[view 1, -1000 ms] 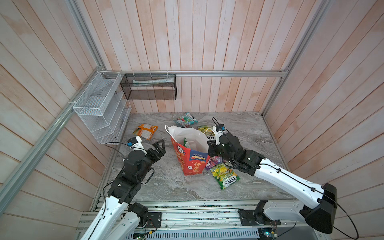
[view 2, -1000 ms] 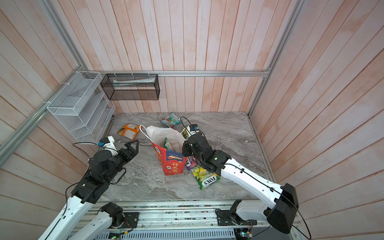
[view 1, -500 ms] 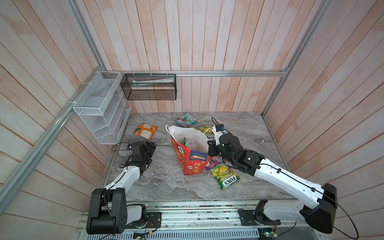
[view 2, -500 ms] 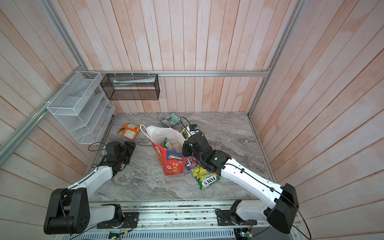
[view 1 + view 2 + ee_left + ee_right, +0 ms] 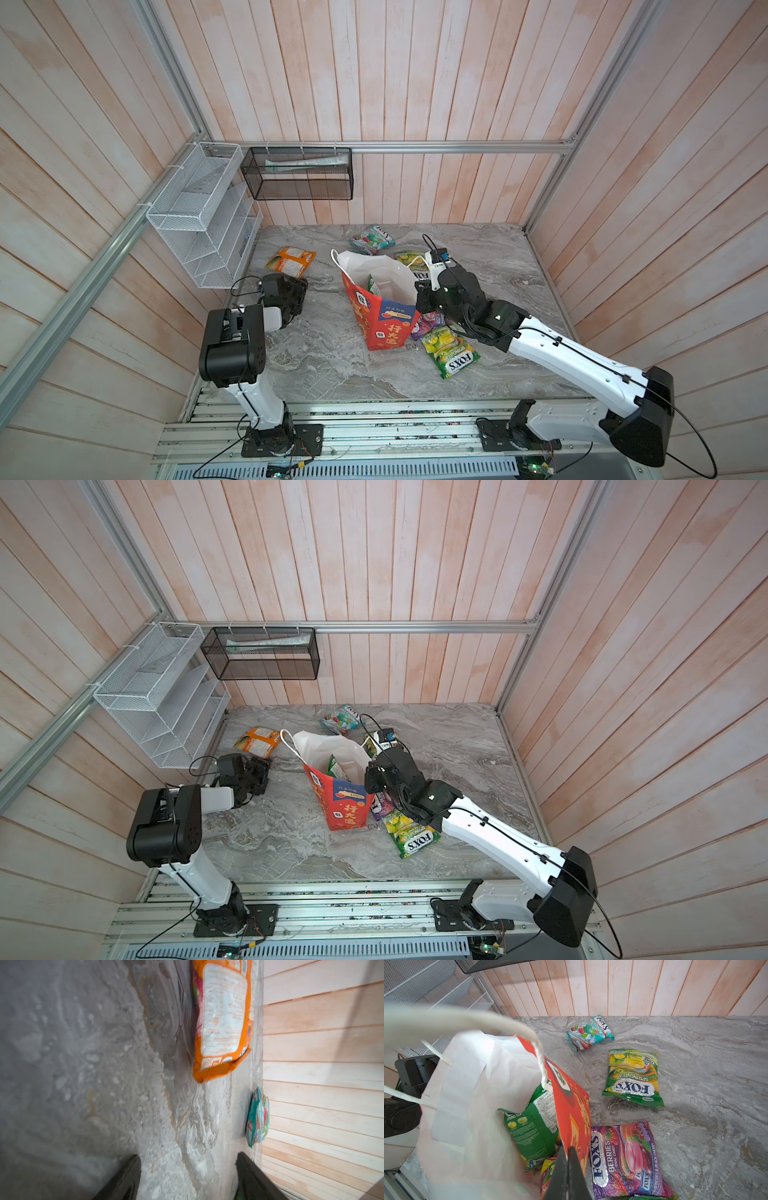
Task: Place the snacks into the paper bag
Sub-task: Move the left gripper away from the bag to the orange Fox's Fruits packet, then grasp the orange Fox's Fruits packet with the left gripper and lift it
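While in right hand [image 5: 568,1149], bag [image 5: 467,1095] agape.

The left arm [image 5: 272,318] is bent, elbow up, and reaches out low to the left of the paper bag [image 5: 386,324]. The left gripper [image 5: 187,1159] has its two fingers apart, with nothing between them. The right arm [image 5: 573,361] stretches long to the bag's right side. The right gripper [image 5: 568,1150] pinches the bag's red rim tight.
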Motion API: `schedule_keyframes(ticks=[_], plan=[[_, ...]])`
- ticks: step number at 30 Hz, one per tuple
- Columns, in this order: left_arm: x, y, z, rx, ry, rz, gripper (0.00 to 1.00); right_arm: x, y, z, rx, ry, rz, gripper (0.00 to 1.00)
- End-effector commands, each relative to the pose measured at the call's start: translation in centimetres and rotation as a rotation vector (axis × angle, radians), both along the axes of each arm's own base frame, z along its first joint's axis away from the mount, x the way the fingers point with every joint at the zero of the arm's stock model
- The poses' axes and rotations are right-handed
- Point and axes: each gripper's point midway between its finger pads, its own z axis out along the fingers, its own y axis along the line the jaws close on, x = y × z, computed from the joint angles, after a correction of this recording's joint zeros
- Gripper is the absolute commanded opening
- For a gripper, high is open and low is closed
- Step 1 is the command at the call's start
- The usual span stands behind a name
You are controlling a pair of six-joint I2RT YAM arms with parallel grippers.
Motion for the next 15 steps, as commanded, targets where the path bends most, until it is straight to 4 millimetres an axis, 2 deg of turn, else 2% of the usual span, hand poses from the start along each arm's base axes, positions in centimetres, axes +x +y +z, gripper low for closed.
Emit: schedule_keyframes(ticks=[1,5,8,15], plan=[[0.9,0.1,-1.7,-0.057,0.003,0.013,0.73,0.4,0.2,1.0,0.016,-0.041,-0.006,0.0],[1.4,0.3,-3.5,-0.11,0.012,0.026,0.65,0.4,0.3,1.0,0.018,-0.04,-0.005,0.0],[1.3,0.8,-4.5,-0.117,0.036,0.06,0.63,0.3,0.4,1.1,0.026,-0.041,0.001,0.0],[1.6,1.6,-5.8,-0.16,0.062,0.126,0.58,0.2,0.4,1.3,0.036,-0.042,0.007,0.0]])
